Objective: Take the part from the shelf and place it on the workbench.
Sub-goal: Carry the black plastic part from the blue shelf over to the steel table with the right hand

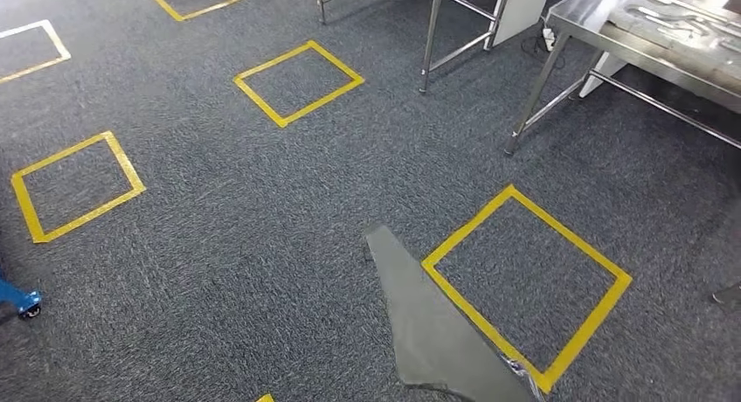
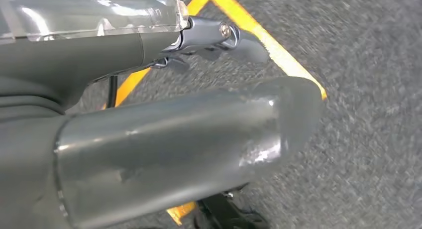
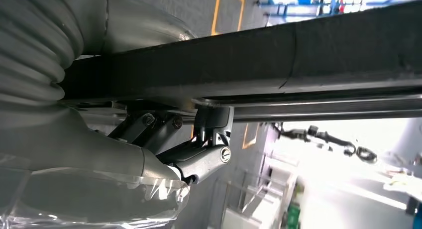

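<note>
The part (image 1: pixel 428 323) is a flat grey metal plate with a pointed tip. In the head view it juts up from the picture's lower edge over the carpet. In the right wrist view my right hand (image 3: pixel 99 154) grips the part (image 3: pixel 298 50), seen edge-on as a long dark bar, with the thumb on one face and the fingers (image 3: pixel 204 159) on the other. My left hand (image 2: pixel 164 149) hangs over the carpet with nothing in it, its thumb and fingers (image 2: pixel 219 35) apart. The steel workbench (image 1: pixel 584 17) stands at the far right.
Yellow tape squares mark the grey carpet, the nearest one (image 1: pixel 529 284) just right of the part. A stamped metal panel lies on the workbench. Legs of another steel table (image 1: pixel 432 35) stand at the back. A blue caster (image 1: pixel 19 299) sits at the left edge.
</note>
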Controlling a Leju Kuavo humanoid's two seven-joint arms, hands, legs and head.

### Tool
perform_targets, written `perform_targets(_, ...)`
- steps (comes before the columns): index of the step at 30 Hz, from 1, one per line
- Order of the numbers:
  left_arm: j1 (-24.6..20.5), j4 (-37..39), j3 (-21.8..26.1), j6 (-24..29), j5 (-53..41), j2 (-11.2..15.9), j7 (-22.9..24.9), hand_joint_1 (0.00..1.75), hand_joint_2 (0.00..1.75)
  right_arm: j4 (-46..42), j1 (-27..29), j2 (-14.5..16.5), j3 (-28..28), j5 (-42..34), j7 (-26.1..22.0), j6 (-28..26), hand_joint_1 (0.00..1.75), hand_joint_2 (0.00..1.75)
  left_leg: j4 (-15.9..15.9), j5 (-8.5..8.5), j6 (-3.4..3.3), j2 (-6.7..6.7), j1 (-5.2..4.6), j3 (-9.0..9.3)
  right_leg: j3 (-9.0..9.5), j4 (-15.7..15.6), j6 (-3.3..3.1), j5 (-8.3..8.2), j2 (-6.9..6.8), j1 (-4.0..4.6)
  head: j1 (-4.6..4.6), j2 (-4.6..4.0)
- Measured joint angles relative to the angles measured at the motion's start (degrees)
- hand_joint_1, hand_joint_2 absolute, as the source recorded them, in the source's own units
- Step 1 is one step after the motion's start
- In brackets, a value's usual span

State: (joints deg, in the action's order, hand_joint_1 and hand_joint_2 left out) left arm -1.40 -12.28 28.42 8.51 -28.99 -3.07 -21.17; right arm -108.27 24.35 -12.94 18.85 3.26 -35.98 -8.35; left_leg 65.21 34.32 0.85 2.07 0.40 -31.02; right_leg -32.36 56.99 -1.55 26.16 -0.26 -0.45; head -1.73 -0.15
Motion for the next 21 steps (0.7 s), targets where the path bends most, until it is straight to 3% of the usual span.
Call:
perform_targets(2, 0.3, 0.0, 0.0, 0.0, -0.1, 0.0, 0.0, 0.00, 0.00, 0.0, -0.1, 0.0, 0.0, 0.3, 0.1, 0.0, 1.75, 1.75, 6.9, 2.33, 0.32, -1.33, 0.17, -3.67, 0.04, 0.1, -0.18, 0.04, 1.57, -0.04, 0.00, 0.00)
perform_targets(3, 0.4, 0.0, 0.0, 0.0, -0.1, 0.0, 0.0, 0.00, 0.00, 0.0, -0.1, -0.1, 0.0, 0.5, 0.2, 0.0, 1.75, 1.75, 8.2, 1.98, 0.46, -1.51, 0.21, -4.65, 0.09, 0.2, -0.17, 0.09, 2.44, -0.07, 0.00, 0.00)
perform_targets(5, 0.4, 0.0, 0.0, -0.1, -0.2, 0.0, 0.0, 0.00, 0.00, 0.0, 0.0, -0.1, 0.0, 0.8, 0.3, 0.0, 1.75, 1.75, 4.7, -1.68, 0.66, -2.08, 0.40, -3.88, 0.17, 0.6, 0.11, 0.32, 4.18, -0.20, 0.00, 0.00)
perform_targets(7, 0.4, 0.0, 0.0, -0.1, -0.2, 0.0, -0.1, 0.00, 0.00, 0.0, -0.1, -0.1, 0.0, 1.0, 0.4, 0.0, 1.75, 1.75, -2.1, -5.16, 0.70, -5.12, 0.87, -1.56, -0.29, 1.7, 0.70, 0.80, 5.66, -0.24, 0.00, 0.00)
perform_targets(9, 0.4, 0.0, 0.1, -0.1, -0.3, -0.1, -0.2, 0.00, 0.00, 0.0, -0.1, -0.1, 0.0, 1.3, 0.6, 0.0, 1.75, 1.75, -5.0, -5.80, 0.20, -7.49, 1.07, -0.59, -1.22, 2.5, 1.44, 1.00, 7.06, -0.30, 0.01, 0.00)
perform_targets(11, 0.3, 0.0, 0.1, -0.2, -0.3, -0.2, -0.3, 0.00, 0.00, 0.0, 0.1, 0.1, -0.1, 1.5, 0.8, 0.0, 1.75, 1.75, -5.3, -5.75, -0.79, -6.57, 0.89, -0.52, -1.75, 2.4, 2.19, 0.73, 8.29, -0.56, 0.01, 0.00)
perform_targets(13, 0.2, 0.0, 0.2, -0.2, -0.3, -0.4, -0.3, 0.00, 0.00, -0.1, 0.3, 0.2, -0.1, 1.7, 0.9, -0.1, 1.75, 1.75, -5.9, -6.10, -1.68, -4.95, 0.90, -0.29, -2.46, 3.8, 2.66, 1.52, 6.17, -0.55, 0.02, 0.00)
perform_targets(15, 0.2, 0.0, 0.4, -0.3, -0.3, -0.5, -0.4, 0.00, 0.00, -0.2, 0.2, 0.3, -0.2, 1.9, 1.0, -0.1, 1.75, 1.75, -6.2, -6.27, -2.22, -3.20, 0.83, -0.17, -5.00, 9.0, 2.90, 4.56, 2.30, -0.44, 0.03, 0.00)
perform_targets(17, 0.5, 0.0, 0.5, -0.4, -0.3, -0.5, -0.4, 0.00, 0.00, -0.2, 0.1, 0.3, -0.2, 2.0, 1.2, -0.1, 1.75, 1.75, -6.2, -6.14, -2.45, -1.39, 0.59, -0.19, -8.27, 15.6, 3.09, 7.44, 0.80, -0.52, 0.03, 0.00)
perform_targets(19, 0.5, 0.0, 0.5, -0.4, -0.4, -0.5, -0.5, 0.00, 0.00, -0.2, 0.2, 0.4, -0.3, 2.2, 1.3, -0.1, 1.75, 1.75, -6.2, -5.95, -2.51, 0.31, 0.38, -0.09, -8.70, 16.6, 3.01, 6.81, 0.40, -0.51, 0.02, 0.00)
perform_targets(21, 0.3, 0.0, 0.6, -0.6, -0.4, -0.6, -0.5, 0.00, 0.00, -0.3, 0.2, 0.4, -0.3, 2.4, 1.4, -0.1, 1.75, 1.75, -6.2, -5.72, -2.42, 1.70, 0.19, 0.25, -5.03, 10.1, 2.33, 3.37, -0.93, -0.20, 0.02, 0.00)
